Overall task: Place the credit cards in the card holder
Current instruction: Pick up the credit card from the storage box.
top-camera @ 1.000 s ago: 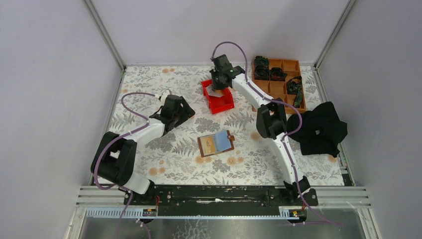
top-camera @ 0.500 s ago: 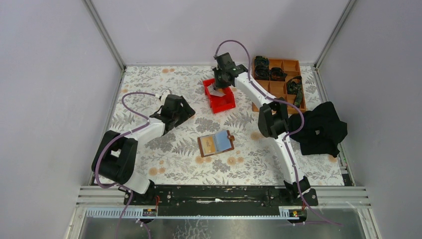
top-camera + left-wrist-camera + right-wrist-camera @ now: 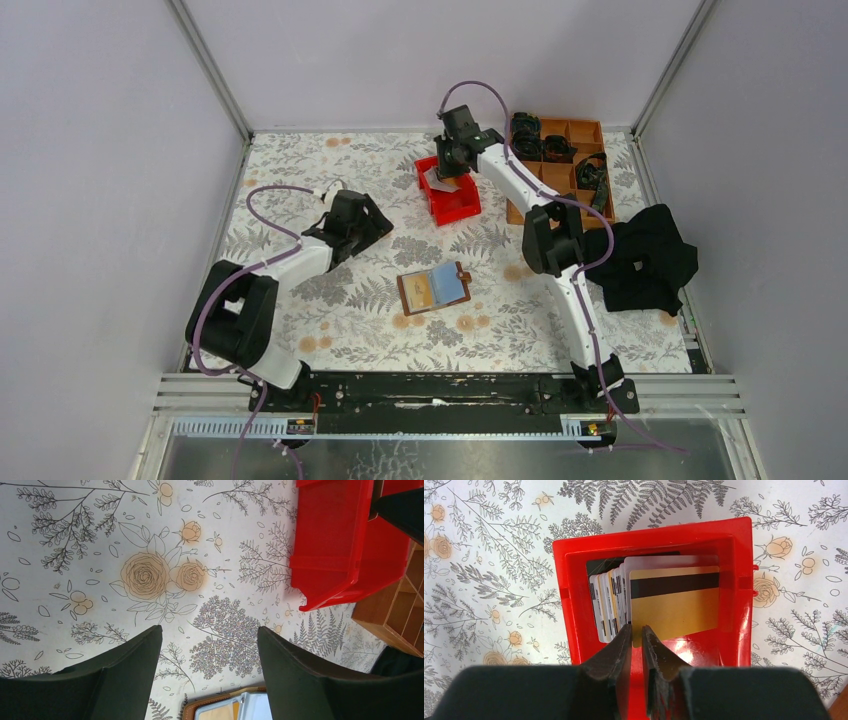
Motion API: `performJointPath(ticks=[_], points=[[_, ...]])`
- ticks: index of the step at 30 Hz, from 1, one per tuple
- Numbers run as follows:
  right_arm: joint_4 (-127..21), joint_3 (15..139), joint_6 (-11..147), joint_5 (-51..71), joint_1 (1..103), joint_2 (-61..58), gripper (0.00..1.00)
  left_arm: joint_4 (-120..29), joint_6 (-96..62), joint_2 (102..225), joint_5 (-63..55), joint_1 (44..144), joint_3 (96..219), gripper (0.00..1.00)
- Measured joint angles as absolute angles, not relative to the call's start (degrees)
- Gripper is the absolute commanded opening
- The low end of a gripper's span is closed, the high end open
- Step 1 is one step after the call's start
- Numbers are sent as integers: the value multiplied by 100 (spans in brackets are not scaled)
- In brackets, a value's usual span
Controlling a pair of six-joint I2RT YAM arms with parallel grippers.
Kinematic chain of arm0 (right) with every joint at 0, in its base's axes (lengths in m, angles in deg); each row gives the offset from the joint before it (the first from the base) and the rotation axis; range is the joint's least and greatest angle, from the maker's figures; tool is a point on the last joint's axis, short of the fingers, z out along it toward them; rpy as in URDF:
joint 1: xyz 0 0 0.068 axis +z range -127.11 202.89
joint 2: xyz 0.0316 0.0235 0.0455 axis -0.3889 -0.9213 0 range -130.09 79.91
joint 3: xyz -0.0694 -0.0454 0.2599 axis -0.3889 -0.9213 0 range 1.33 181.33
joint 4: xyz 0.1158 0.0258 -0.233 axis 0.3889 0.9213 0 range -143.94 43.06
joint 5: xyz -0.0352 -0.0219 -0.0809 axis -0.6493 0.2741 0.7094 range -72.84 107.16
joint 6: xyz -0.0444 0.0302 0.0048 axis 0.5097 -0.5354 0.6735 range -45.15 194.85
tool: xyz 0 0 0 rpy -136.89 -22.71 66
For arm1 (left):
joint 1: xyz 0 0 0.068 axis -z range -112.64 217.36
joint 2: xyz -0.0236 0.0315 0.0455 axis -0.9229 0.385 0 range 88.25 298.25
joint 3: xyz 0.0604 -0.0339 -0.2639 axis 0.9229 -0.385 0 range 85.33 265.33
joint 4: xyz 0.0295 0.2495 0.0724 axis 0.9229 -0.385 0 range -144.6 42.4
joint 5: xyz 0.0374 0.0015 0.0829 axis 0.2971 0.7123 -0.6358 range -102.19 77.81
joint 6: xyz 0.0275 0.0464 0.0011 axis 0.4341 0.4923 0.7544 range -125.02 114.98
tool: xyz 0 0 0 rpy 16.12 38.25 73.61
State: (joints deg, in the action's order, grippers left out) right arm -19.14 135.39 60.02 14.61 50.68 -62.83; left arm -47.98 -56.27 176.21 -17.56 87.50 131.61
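The card holder [image 3: 434, 288] lies open at the table's middle, brown with clear pockets showing tan and bluish faces; its edge shows in the left wrist view [image 3: 235, 711]. Several credit cards [image 3: 609, 605] stand on edge in a red bin [image 3: 744, 580]. My right gripper [image 3: 637, 630] is over the bin [image 3: 455, 205], shut on the lower corner of a gold card [image 3: 674, 605] with a black stripe. In the top view the right gripper [image 3: 445, 175] partly hides the card. My left gripper [image 3: 378, 226] is open and empty, left of the bin, above bare tablecloth [image 3: 210, 640].
An orange-brown compartment tray [image 3: 560, 165] with dark items stands at the back right, next to the bin [image 3: 340, 540]. A black cloth [image 3: 645, 258] lies at the right edge. Walls enclose the table on three sides.
My right gripper has moved a little right and back, and the red bin has shifted right with it. The left arm and the card holder have not moved.
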Motion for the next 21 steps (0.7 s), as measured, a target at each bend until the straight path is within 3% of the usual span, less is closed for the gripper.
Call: performJointPath(ticks=[21], points=[[-1911,13340,6247,2025,4895,-5994,19,-4715,-5629,17722,-1705,8750,13246,76]])
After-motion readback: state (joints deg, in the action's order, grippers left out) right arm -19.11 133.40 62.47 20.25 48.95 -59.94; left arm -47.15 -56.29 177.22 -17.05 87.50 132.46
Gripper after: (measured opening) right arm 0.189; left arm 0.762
